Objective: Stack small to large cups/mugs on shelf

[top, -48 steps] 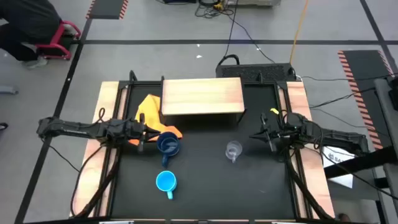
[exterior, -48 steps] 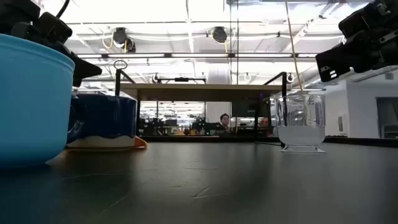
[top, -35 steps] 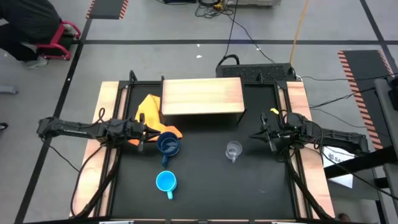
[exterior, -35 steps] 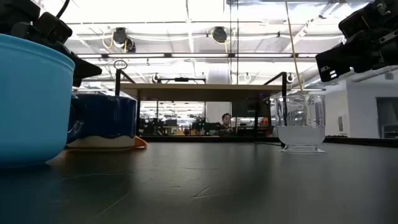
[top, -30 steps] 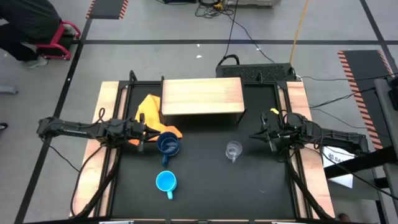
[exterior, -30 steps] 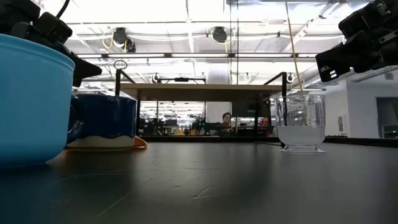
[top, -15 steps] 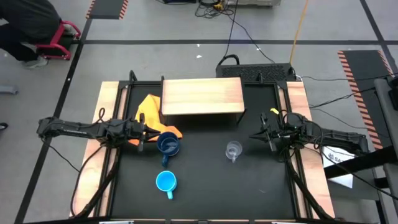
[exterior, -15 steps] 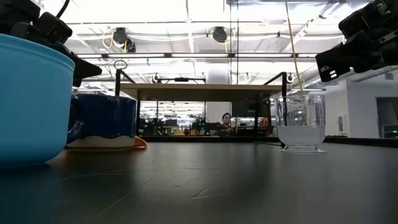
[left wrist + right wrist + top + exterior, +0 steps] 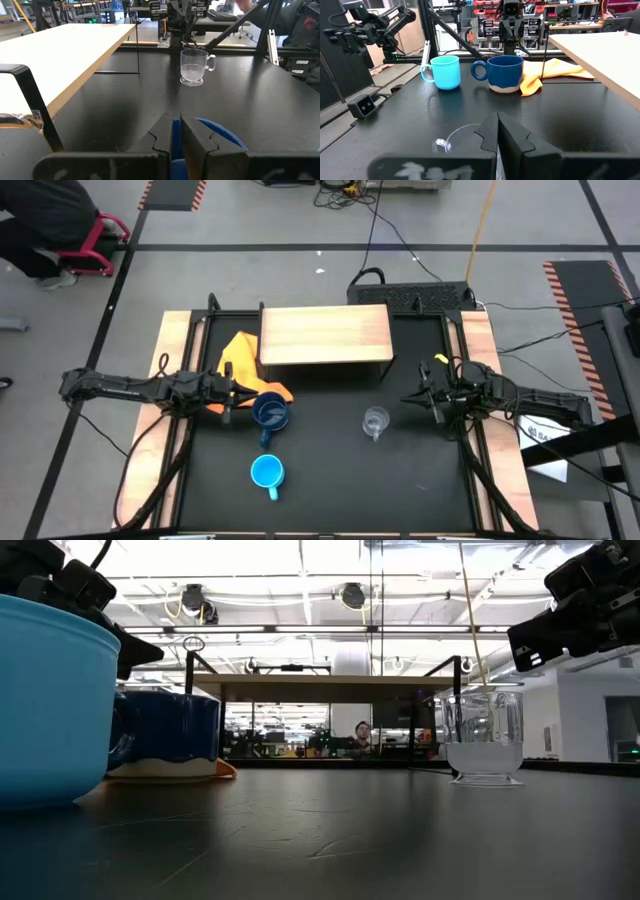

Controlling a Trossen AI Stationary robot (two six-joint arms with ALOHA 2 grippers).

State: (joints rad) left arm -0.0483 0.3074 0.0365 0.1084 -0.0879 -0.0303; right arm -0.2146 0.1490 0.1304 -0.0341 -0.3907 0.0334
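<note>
Three cups stand upright on their bases on the black tabletop: the dark blue mug (image 9: 270,412) at the cloth's edge, the light blue mug (image 9: 266,471) nearer the near edge, and the clear glass cup (image 9: 375,421) right of centre. The light-wood shelf (image 9: 325,335) stands on its thin dark legs at the far side. My left gripper (image 9: 243,393), shut, hovers just left of and above the dark blue mug (image 9: 220,134). My right gripper (image 9: 412,398), shut, hovers right of the glass cup, whose rim (image 9: 455,136) shows below its fingers.
A yellow-orange cloth (image 9: 240,356) lies left of the shelf, behind the dark blue mug. Wooden rails (image 9: 488,370) run along both table sides. Bare black tabletop (image 9: 400,480) lies between the cups and toward the near right. A small camera box (image 9: 365,105) sits at the near edge.
</note>
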